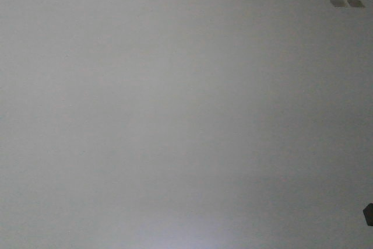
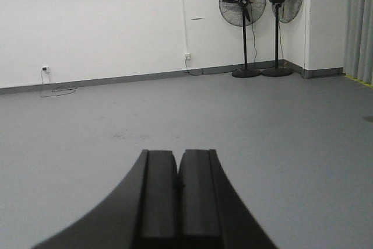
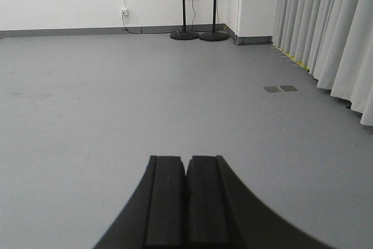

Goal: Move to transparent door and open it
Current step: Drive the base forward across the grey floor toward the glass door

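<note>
grippers first: the left gripper (image 2: 178,161) juts out roughly level above the grey floor (image 2: 87,144), its two dark fingers pressed together with only a thin seam between them and nothing caught there. it aims a little to the side of the two black pedestal fans (image 2: 242,2), which stand side by side in the far corner against the white wall (image 2: 87,16). a wall socket (image 2: 187,56) sits low on that wall just beside the fans, and a second socket with a loose cable (image 2: 45,69) lies well apart from them along the same wall.

the right gripper (image 3: 186,167) holds the same pose, reaching out flat and straight, fingers closed against each other and empty. from its wrist view the fans stand far ahead, cut off at the top edge. pale grey curtains (image 3: 326,27) hang in folds from near the fans' corner down the side of the room. a pair of small dark floor plates (image 3: 280,88) lies between the fans and the gripper, close to the curtain hem.

the front-facing view shows almost only bare floor, with the same two plates at its upper corner and a dark shape (image 1: 368,214) clipped by the right edge, low down, too little of it to identify.

the transparent door shows in none of the three views, so its place cannot be told.
</note>
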Controlling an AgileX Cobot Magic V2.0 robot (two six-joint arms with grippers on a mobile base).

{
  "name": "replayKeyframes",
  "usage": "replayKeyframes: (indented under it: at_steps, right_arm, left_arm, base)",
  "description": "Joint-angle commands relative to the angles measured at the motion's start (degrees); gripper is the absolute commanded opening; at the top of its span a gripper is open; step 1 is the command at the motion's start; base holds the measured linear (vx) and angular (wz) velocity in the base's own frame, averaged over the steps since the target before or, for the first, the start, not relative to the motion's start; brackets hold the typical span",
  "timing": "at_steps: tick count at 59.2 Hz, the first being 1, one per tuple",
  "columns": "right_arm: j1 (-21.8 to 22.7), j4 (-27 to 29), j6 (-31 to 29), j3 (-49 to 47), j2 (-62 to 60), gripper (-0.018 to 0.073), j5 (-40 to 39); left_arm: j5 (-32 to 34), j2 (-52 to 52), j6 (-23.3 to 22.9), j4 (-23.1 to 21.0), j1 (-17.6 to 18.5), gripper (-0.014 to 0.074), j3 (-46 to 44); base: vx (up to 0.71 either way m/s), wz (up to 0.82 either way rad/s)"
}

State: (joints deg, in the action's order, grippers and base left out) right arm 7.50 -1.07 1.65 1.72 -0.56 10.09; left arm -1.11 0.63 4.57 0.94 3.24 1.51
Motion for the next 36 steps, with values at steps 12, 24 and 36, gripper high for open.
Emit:
replayKeyframes:
  at_steps: [12, 24, 36]
  right_arm:
    - [0.3, 0.1, -0.3, 0.8, -0.8, -0.0008, -4.6]
    - [0.3, 0.1, -0.3, 0.8, -0.8, -0.0008, -4.6]
    - [0.3, 0.1, -0.3, 0.8, -0.8, -0.0008, -4.6]
  left_arm:
    - [4.8, 0.7, -0.2, -0.6, 0.2, -0.0006, 1.8]
    - [4.8, 0.7, -0.2, -0.6, 0.2, -0.0006, 1.8]
    - [4.8, 0.7, -0.2, -0.6, 0.2, -0.0006, 1.8]
  base:
    - [0.03, 0.01]
    - [0.09, 0.02]
    - [0.22, 0.06]
